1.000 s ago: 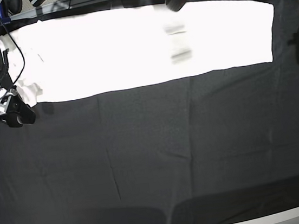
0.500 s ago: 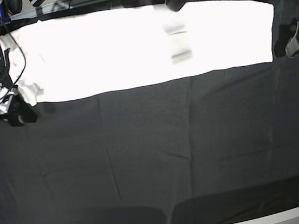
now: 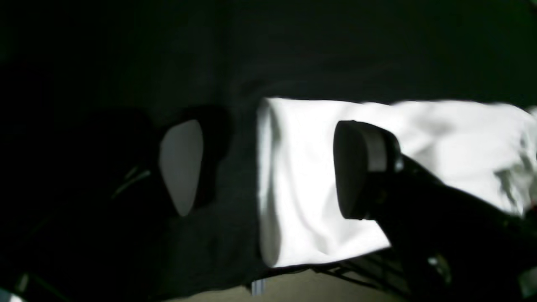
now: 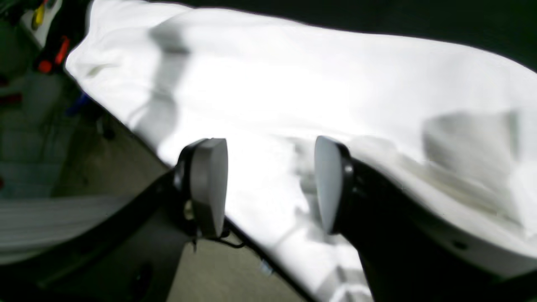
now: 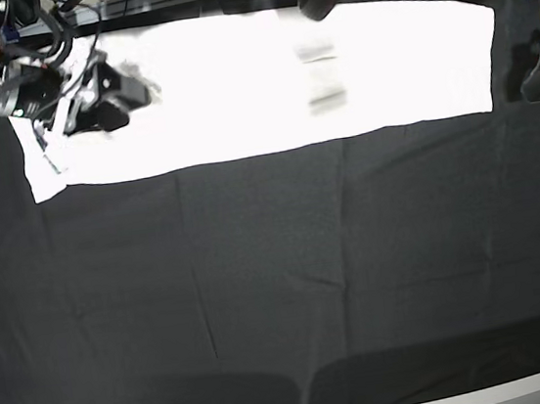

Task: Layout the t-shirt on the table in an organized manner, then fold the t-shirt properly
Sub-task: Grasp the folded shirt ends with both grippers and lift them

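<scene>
— White cotton t-shirt is stretched in a long band along the far edge of the wide matte black cloth table, reaching almost from one side to the other. How far along would you say this is?

— Judging by the shape, it is folded lengthwise into a strip already; the crosswise folds look still to do. One end looks rumpled under the right arm.

— And the jaws?

— The right gripper hangs over that end of the shirt with its jaws partly open and nothing between them. The left gripper sits at the opposite end, jaws somewhat wider, straddling the short edge of the cloth: one grey finger pad is over bare black table, the other over white fabric. Neither holds anything.

— Any print or label readable?

— None. The upper face is blown out to plain white; only grey shadows cross it. No lettering or tag can be made out
</scene>
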